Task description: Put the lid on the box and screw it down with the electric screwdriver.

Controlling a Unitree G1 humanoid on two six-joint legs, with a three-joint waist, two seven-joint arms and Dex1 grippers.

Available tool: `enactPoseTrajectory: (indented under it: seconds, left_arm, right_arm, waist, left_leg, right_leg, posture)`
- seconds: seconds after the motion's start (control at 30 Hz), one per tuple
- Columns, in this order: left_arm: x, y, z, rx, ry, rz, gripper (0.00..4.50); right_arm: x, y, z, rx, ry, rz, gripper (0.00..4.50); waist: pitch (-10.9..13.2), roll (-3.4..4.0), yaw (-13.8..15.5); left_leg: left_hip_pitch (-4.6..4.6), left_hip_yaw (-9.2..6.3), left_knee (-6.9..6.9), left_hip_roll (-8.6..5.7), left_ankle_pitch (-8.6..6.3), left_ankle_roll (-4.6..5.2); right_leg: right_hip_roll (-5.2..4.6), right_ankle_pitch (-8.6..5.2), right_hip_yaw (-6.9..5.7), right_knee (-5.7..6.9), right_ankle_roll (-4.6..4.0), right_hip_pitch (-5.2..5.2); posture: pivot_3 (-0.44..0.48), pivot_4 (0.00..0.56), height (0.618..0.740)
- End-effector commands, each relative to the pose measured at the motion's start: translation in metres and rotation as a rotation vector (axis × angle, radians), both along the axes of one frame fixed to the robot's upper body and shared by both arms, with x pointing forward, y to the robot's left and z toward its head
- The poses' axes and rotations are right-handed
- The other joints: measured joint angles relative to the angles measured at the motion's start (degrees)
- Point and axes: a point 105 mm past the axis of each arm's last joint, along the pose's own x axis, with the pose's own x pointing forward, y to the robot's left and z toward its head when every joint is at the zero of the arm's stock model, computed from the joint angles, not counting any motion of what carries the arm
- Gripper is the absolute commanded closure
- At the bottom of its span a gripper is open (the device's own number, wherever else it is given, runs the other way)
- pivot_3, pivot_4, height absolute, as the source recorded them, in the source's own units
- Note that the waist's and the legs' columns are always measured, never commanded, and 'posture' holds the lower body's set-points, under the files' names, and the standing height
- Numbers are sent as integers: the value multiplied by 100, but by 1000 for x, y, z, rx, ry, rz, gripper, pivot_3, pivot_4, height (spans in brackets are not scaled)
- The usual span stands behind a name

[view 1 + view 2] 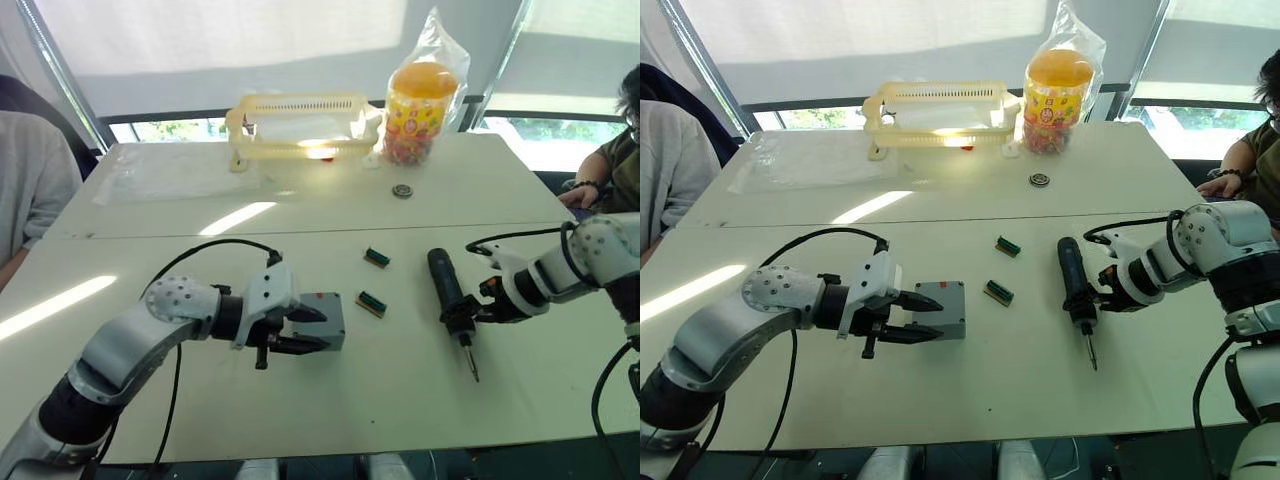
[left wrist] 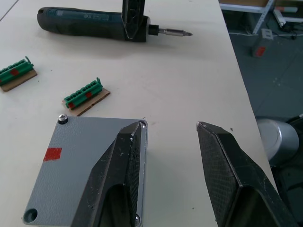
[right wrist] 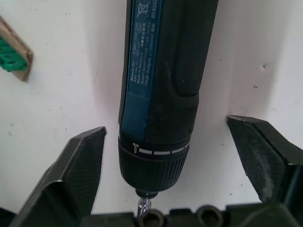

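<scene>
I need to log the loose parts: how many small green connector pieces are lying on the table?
2. One green piece lies farther up the table; the other lies just right of the box, between it and the electric screwdriver.

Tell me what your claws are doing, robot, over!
Left claw open at the grey box, lid on. Right claw open around the screwdriver, lying on the table. Nothing in the way.
</scene>
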Motion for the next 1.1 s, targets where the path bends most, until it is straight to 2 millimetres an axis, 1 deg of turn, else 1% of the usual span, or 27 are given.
enactPoseTrajectory:
  seconds: [0.03, 0.1, 0.2, 0.23, 0.27, 0.37, 0.4, 0.43, 0.47, 0.5, 0.57, 0.63, 0.7, 0.73, 0.83, 0.9, 0.93, 1.0, 1.07, 1.1]
  left_arm:
    - [3, 3, 7, -2, -45, 18, 2627]
    - [4, 4, 6, 3, -48, 26, 2627]
    - [11, 13, 7, 17, -50, 57, 2627]
    - [13, 16, 6, 22, -50, 66, 2627]
    - [15, 20, 6, 30, -50, 76, 2627]
    - [22, 32, 5, 46, -41, 99, 2627]
    - [24, 36, 5, 47, -33, 101, 2627]
    - [26, 37, 6, 47, -24, 98, 2627]
    - [29, 39, 6, 43, -11, 93, 2627]
    - [32, 41, 7, 40, 0, 88, 2627]
    - [37, 43, 7, 42, 10, 76, 2627]
    - [43, 42, 7, 54, 12, 56, 2627]
    - [46, 40, 9, 68, 8, 31, 2627]
    - [49, 38, 10, 69, 4, 21, 2627]
    - [54, 35, 14, 66, -6, 3, 2627]
    - [53, 28, 15, 70, -1, -34, 2627]
    - [52, 26, 14, 74, 1, -49, 2627]
    - [51, 21, 10, 94, -3, -70, 2627]
    - [49, 14, 8, 96, -3, -82, 2627]
    - [49, 11, 7, 93, 0, -84, 2627]
  right_arm:
    - [-7, -1, -15, -95, 37, 42, 1948]
    - [-10, -2, -19, -97, 51, 45, 2732]
    - [-20, -10, -22, -63, 62, 15, 2735]
    - [-21, -11, -23, -55, 58, 3, 2735]
    - [-17, -15, -19, -37, 27, -39, 2735]
    - [2, -17, 2, 20, -135, -140, 2735]
    - [9, -18, 15, 15, -225, -155, 2735]
    - [16, -23, 32, -10, -342, -189, 2735]
    - [20, -27, 52, -10, -445, -222, 2735]
    - [21, -28, 67, -11, -524, -243, 2735]
    - [19, -31, 84, -17, -622, -289, 2735]
    - [14, -31, 92, 8, -712, -338, 2735]
    - [9, -29, 92, 23, -778, -393, 2735]
    - [7, -26, 92, 0, -813, -406, 2735]
    - [11, -13, 112, -7, -1025, -448, 2735]
    - [15, 16, 138, 110, -1277, -383, 2735]
    - [15, 29, 144, 151, -1354, -343, 2735]
    - [12, 55, 150, 256, -1467, -257, 2735]
    - [1, 93, 146, 396, -1511, -52, 2735]
    - [-5, 109, 143, 449, -1524, 41, 2735]
  waist:
    - [-1, 0, 7]
    - [-8, -12, 12]
    - [-23, -37, 58]
    - [-23, -37, 68]
    - [-24, -38, 72]
    - [-25, -41, 48]
    - [-26, -43, 35]
    - [-23, -38, 25]
    - [-17, -26, 22]
    - [-8, -8, 25]
    - [-6, 7, 27]
    - [-6, 6, 27]
    - [-7, 5, 26]
    - [-8, 5, 25]
    - [-7, 9, 2]
    - [0, 21, -20]
    - [1, 24, -33]
    - [2, 27, -63]
    - [1, 26, -80]
    - [1, 26, -91]
  left_leg:
    - [0, 0, 0, 0, 0, 0]
    - [0, -2, 0, 0, 0, 0]
    - [0, -6, 0, 0, 0, 0]
    - [0, -9, 2, 0, 0, 0]
    - [-1, -10, 2, -1, 0, 0]
    - [-1, -8, 2, -1, 0, 0]
    - [0, -8, 1, -1, 0, 0]
    - [-1, -8, 1, -1, 0, 0]
    - [-2, -3, 2, -1, 0, 0]
    - [-3, 1, 1, -2, 0, 0]
    - [-17, 8, 0, -3, 0, 0]
    - [-17, 2, -10, 1, 0, 0]
    - [-16, -5, -16, 4, 0, 0]
    - [-16, -8, -16, 5, 0, 0]
    - [-16, -3, -13, 5, 0, 0]
    - [-15, 6, -15, 4, 0, 0]
    - [-16, 9, -14, 4, 0, 1]
    - [-16, 10, -21, 5, 0, 1]
    - [-16, 5, -22, 7, 0, 0]
    - [-16, 3, -22, 8, 0, 1]
  right_leg:
    - [0, 0, 0, 0, 0, 0]
    - [0, 0, -1, -1, 0, 1]
    - [-1, 0, -7, -5, 0, 6]
    - [-1, -1, -11, -7, -1, 10]
    - [-3, -1, -12, -8, -1, 11]
    - [-2, -1, -11, -9, -1, 12]
    - [-2, 0, -10, -8, -1, 12]
    - [-2, 0, -9, -9, -1, 11]
    - [-2, 0, -4, -5, -1, 6]
    - [-3, 0, 0, -3, 0, 1]
    - [-3, 1, 6, 3, 1, -20]
    - [3, 1, 2, 8, 2, -25]
    - [8, 0, -2, 8, 1, -24]
    - [10, 0, -3, 8, 1, -24]
    - [8, 0, 1, 8, 1, -23]
    - [6, 1, 9, 9, 1, -27]
    - [7, 1, 12, 11, 2, -31]
    - [10, 0, 14, 12, 2, -36]
    - [15, 0, 13, 14, 2, -38]
    - [16, 0, 12, 13, 2, -36]
  posture:
    - [0, 150, 740]
    - [0, 150, 740]
    - [0, 150, 740]
    - [0, 150, 740]
    - [0, 150, 740]
    - [0, 150, 740]
    - [0, 150, 740]
    - [0, 150, 740]
    - [0, 150, 740]
    - [0, 150, 740]
    - [0, 150, 740]
    - [0, 150, 740]
    - [0, 150, 740]
    - [0, 150, 740]
    - [0, 150, 740]
    - [0, 150, 740]
    - [0, 150, 740]
    - [0, 150, 740]
    - [0, 150, 740]
    - [0, 150, 740]
